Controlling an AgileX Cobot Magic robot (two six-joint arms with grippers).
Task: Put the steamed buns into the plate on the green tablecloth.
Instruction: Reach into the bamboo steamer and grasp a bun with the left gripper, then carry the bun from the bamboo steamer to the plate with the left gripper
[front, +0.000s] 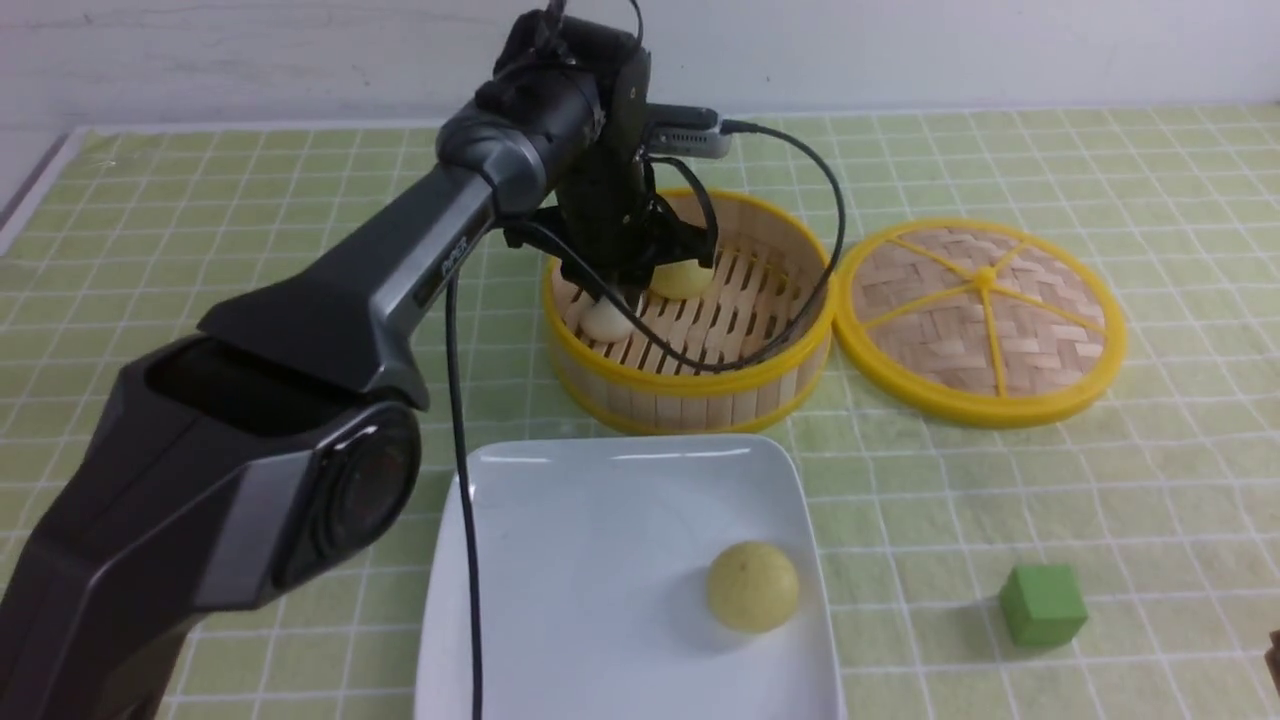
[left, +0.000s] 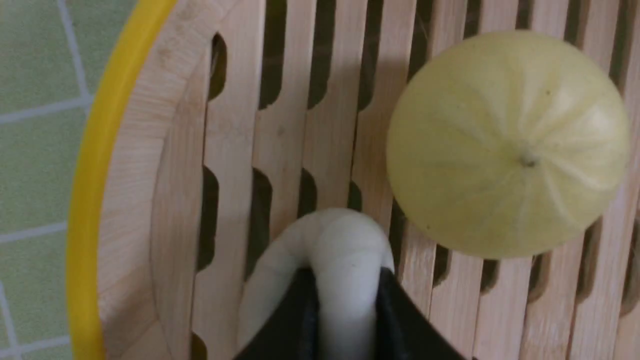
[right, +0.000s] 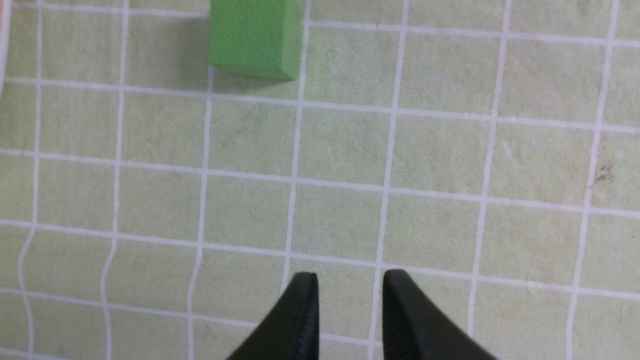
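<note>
The white square plate (front: 560, 560) lies on the green tablecloth (front: 1000, 500) at the front, with one pale yellow bun (front: 752, 586) on it. My left gripper (front: 625, 300) reaches down into the bamboo steamer basket (front: 690, 395) and is shut on the whitish-grey bun (front: 607, 320). In the left wrist view the fingertips (left: 300, 300) pinch this bun (left: 345, 240), which bulges around them on the slats. A second pale yellow bun (front: 680, 280) sits beside it in the basket (left: 507, 145). My right gripper (right: 350, 280) hangs over bare cloth, jaws slightly apart and empty.
The steamer's woven lid (front: 980, 320) lies flat to the right of the basket. A green cube (front: 1042, 603) stands on the cloth right of the plate, also in the right wrist view (right: 255, 37). The left arm's cable hangs over the plate's left part.
</note>
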